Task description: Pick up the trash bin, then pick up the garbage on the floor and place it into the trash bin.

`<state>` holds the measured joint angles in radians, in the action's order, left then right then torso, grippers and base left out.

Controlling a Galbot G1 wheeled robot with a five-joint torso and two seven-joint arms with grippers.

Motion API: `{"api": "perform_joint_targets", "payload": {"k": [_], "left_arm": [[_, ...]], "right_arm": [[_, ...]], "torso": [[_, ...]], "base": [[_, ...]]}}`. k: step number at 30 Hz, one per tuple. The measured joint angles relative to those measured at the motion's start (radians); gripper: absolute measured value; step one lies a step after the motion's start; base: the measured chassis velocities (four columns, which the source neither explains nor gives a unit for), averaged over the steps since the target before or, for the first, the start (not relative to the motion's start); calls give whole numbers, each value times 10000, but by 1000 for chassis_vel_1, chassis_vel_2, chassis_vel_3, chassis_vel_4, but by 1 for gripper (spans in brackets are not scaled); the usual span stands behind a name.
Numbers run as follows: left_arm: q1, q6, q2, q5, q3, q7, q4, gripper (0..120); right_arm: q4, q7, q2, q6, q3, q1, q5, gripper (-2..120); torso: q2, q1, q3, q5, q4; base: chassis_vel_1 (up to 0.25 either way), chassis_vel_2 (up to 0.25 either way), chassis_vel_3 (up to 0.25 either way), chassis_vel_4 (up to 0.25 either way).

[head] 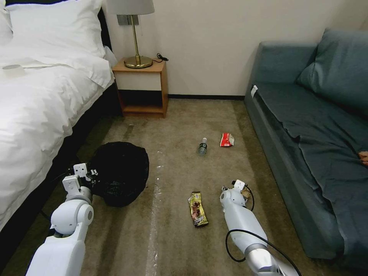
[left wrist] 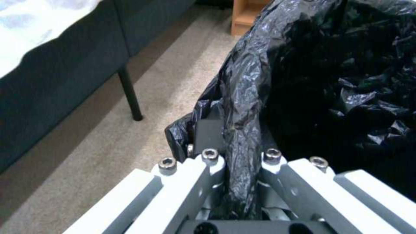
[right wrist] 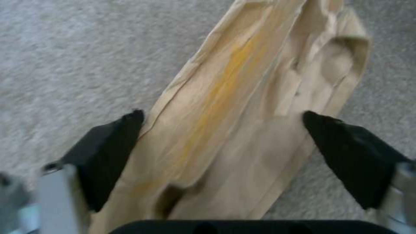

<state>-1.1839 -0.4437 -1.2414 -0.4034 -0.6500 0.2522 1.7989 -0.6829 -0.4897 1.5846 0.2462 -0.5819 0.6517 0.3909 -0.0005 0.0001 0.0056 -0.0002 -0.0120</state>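
Observation:
The trash bin (head: 119, 173), draped in a crinkly black liner, stands on the carpet beside the bed. My left gripper (left wrist: 240, 159) is shut on the bin's lined rim (left wrist: 242, 107). My right gripper (right wrist: 222, 114) hangs low over the floor, open, its black fingers (right wrist: 108, 152) on either side of the crumpled brown paper bag (right wrist: 242, 107). In the head view a corner of that bag (head: 248, 194) peeks out past the right wrist. Other garbage lies on the carpet: a gold-brown snack wrapper (head: 198, 209), a small clear bottle (head: 202, 147) and a red-and-white packet (head: 227, 140).
A white bed (head: 38, 99) runs along the left, its dark leg (left wrist: 130, 97) close to the bin. A wooden nightstand (head: 142, 88) with a brass lamp stands at the back wall. A blue-grey sofa (head: 314, 145) lines the right. Open carpet lies between.

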Motion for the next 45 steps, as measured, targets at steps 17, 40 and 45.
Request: {"api": "perform_joint_targets", "payload": {"k": [17,40,45], "left_arm": [[324,-2,-82,32,266,72,-206,3],[240,89,-102,-85,280,22,-417,3],[250,90,-138,-153,380,17,-495,3]], "right_arm": [[270,521,-177,-646,-109,64,-446,28],[-1000,959,-523,-1437,281,840,-1675,0],[-2501,1800,-775,-2840,1002,1469,-2560,0]], "torso": [[0,0,0,0,-1],[0,0,0,1,-1],[0,0,0,-1,-1]], "base": [[0,0,0,0],[0,0,0,0],[0,0,0,0]]}}
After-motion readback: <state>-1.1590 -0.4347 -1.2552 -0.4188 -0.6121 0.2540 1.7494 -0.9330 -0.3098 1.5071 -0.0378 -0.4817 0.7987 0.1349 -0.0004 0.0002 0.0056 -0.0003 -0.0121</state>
